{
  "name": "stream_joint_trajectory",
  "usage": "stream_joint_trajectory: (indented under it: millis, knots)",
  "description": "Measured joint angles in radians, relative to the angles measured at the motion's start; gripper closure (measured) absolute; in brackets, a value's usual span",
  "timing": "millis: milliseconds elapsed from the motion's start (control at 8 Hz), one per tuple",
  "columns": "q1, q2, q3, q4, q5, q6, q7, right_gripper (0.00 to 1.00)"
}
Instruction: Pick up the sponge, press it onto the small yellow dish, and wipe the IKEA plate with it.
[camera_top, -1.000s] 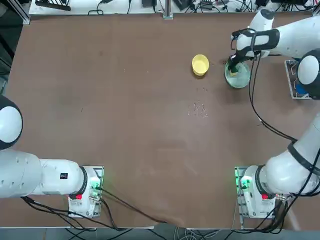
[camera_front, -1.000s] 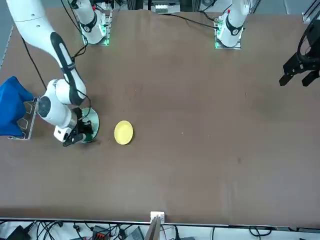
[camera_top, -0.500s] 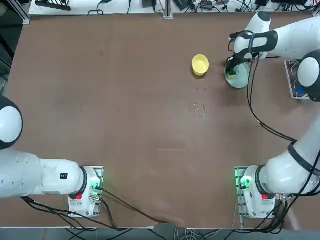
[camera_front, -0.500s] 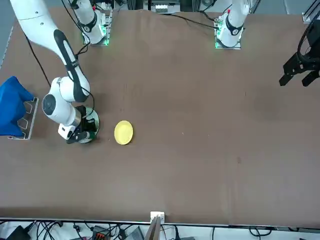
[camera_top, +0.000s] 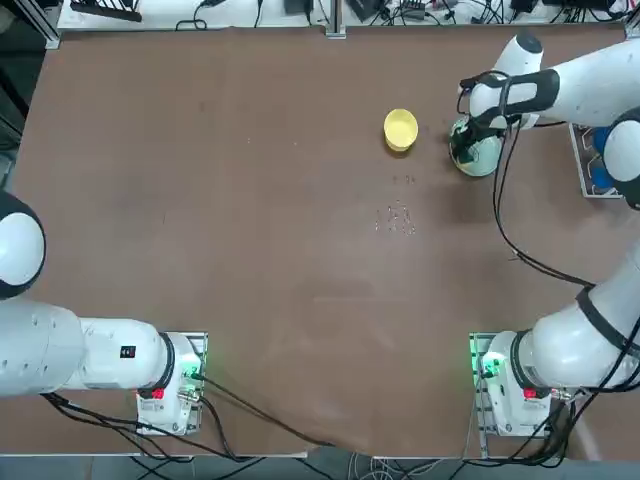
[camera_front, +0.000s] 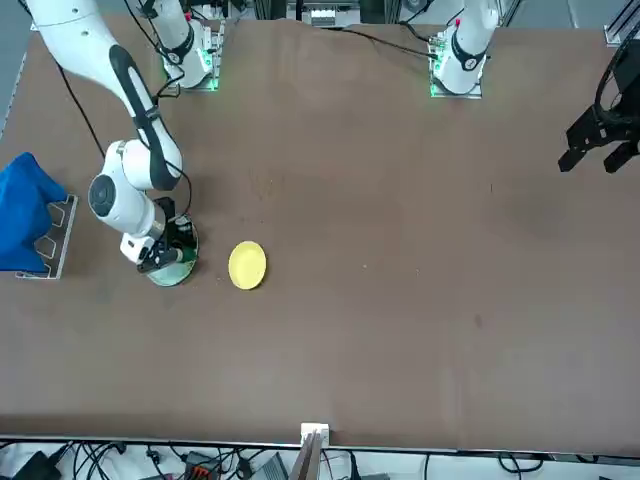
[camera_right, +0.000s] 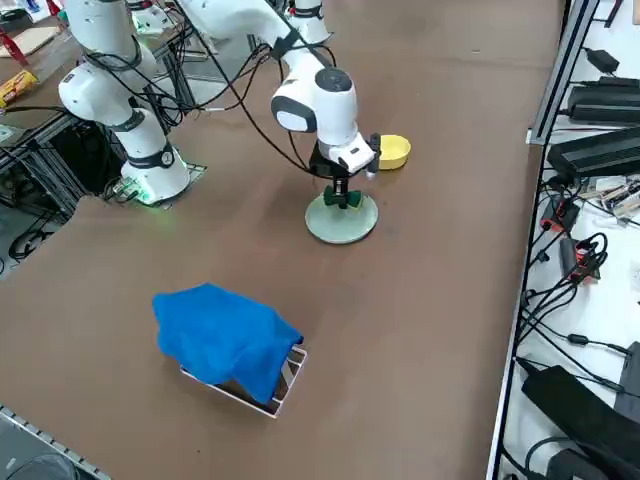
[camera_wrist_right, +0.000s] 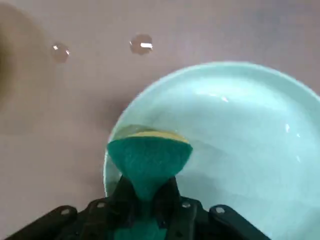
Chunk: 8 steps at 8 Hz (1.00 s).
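The right arm's black two-finger pincer (camera_wrist_right: 147, 192) is pinching the sponge (camera_wrist_right: 149, 157), a small block with a dark green scouring face and a yellow layer beneath, so tightly that the soft material is bulging into a fan beyond the fingertips. It is hanging over the IKEA plate (camera_wrist_right: 240, 150), the round, shallow, pale blue-green plate with a raised rim, with the sponge's free end sitting at the rim on the side facing the bare table. Whether it is actually pressing on the surface is hard to tell. Pointing the sponge downward with the yellow layer leading is probably meant to let the soft side do the wiping. The small round yellow dish (camera_top: 400, 130) is standing just beside the plate (camera_top: 478, 153) on the brown table (camera_top: 250, 200), apart from it and empty. Judging by this, the wiping stage is in hand, and a few droplets (camera_wrist_right: 141, 44) are lying on the table near the plate
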Motion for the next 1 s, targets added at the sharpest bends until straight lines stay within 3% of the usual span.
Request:
stream_joint_trajectory:
  millis: [1000]
  knots:
    - [-0.164, -0.016, -0.003, -0.024, 0.0, -0.011, -0.235, 0.79]
